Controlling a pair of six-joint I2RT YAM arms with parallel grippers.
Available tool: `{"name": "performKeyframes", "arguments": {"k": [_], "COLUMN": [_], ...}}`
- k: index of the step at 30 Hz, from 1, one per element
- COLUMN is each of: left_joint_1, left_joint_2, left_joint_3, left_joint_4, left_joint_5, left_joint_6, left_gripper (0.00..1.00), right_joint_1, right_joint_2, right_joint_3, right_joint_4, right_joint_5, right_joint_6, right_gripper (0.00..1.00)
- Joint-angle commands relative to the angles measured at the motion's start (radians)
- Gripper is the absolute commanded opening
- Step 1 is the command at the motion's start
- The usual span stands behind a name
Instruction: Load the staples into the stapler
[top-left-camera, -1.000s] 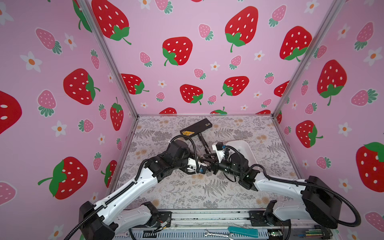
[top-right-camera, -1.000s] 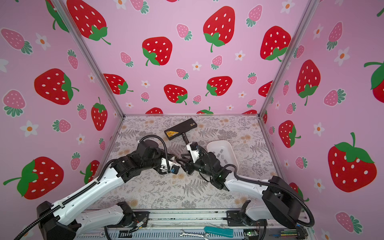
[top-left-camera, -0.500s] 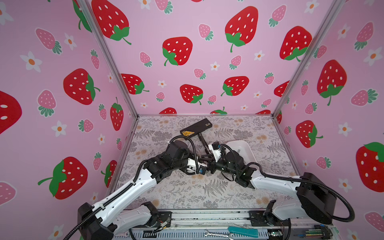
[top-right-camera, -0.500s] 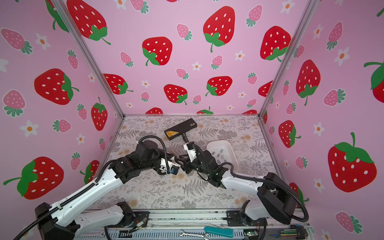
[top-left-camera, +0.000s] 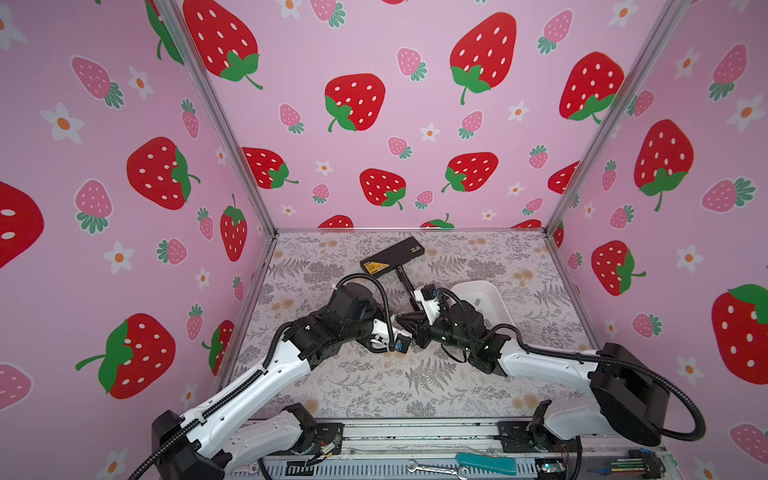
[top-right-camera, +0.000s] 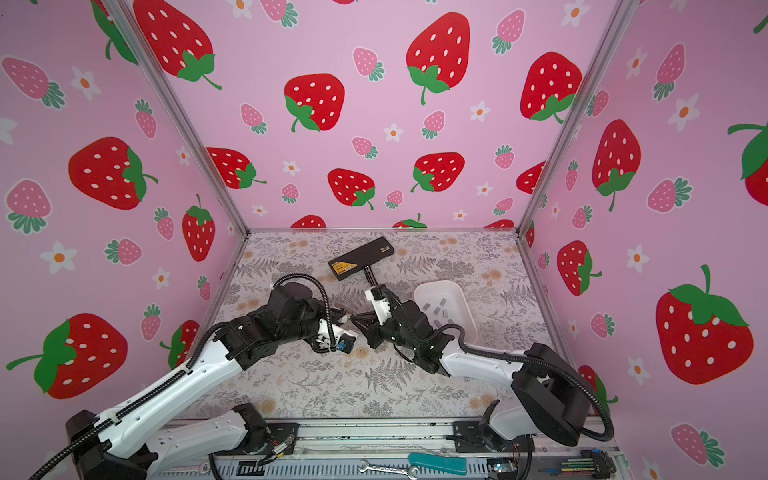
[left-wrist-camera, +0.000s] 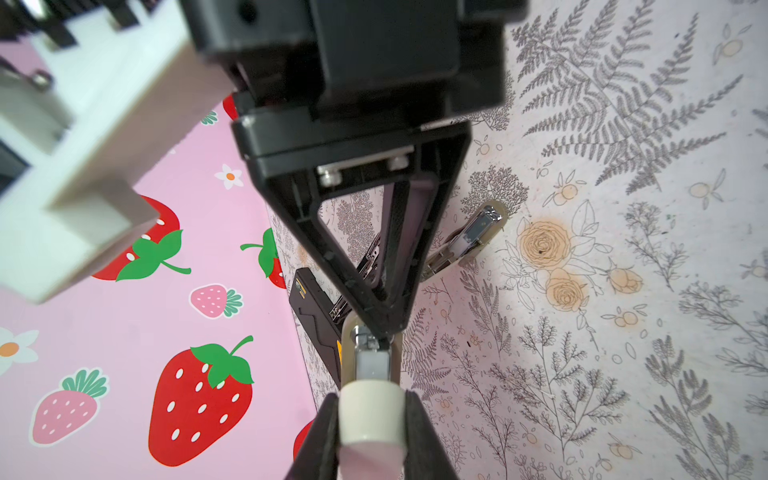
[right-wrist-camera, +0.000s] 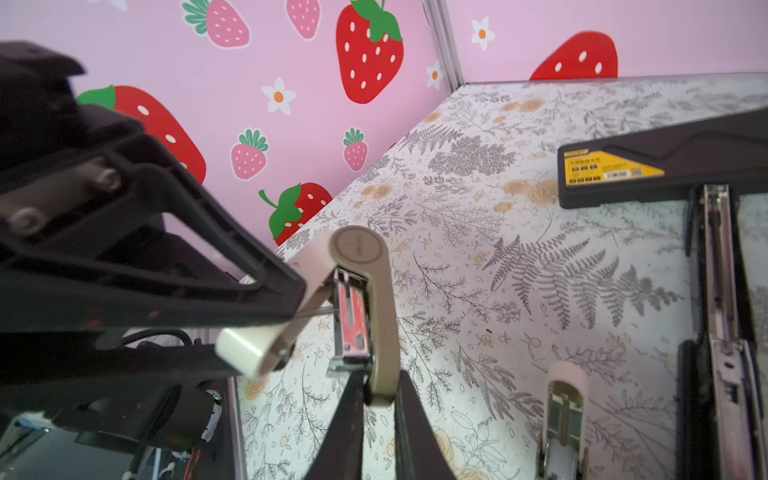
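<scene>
A small beige stapler hangs hinged open between my two grippers above the floral mat. My left gripper is shut on its white top arm. My right gripper is shut on the tip of the beige base arm, beside the bare metal magazine. In both top views the two grippers meet tip to tip at mid-table, left gripper and right gripper, and they hide the stapler. Several grey staples lie in the white tray behind my right arm.
A big black stapler with a yellow label lies at the back, its long metal rail pulled out toward the grippers. A second small beige stapler lies open on the mat close by. A wrench and a teal-handled tool rest on the front rail.
My right gripper has moved a little left toward the left gripper and closed on the stapler's base arm. The left gripper has kept its hold and place.
</scene>
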Motion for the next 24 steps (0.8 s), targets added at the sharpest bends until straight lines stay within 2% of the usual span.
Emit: {"name": "performKeyframes", "arguments": {"k": [1, 4, 12, 17, 24], "left_joint_1": [-0.012, 0.005, 0.044, 0.050, 0.051], "left_joint_2": [-0.028, -0.032, -0.057, -0.076, -0.088], "left_joint_3": [0.002, 0.001, -0.007, -0.016, -0.019], "left_joint_4": [0.016, 0.018, 0.045, 0.054, 0.038], "left_joint_5": [0.158, 0.182, 0.237, 0.276, 0.371], "left_joint_6": [0.009, 0.010, -0.015, -0.004, 0.017], "left_gripper": [0.00, 0.00, 0.00, 0.00, 0.00], "right_joint_1": [-0.004, -0.004, -0.013, -0.019, -0.028], "right_joint_2": [0.022, 0.024, 0.030, 0.051, 0.076], "right_joint_3": [0.024, 0.025, 0.022, 0.051, 0.071], "right_joint_4": [-0.009, -0.011, -0.029, -0.103, -0.124], "right_joint_5": [0.046, 0.050, 0.082, 0.135, 0.128], "right_joint_6": [0.006, 0.009, 0.024, 0.032, 0.033], "right_gripper": [0.06, 0.00, 0.00, 0.15, 0.20]}}
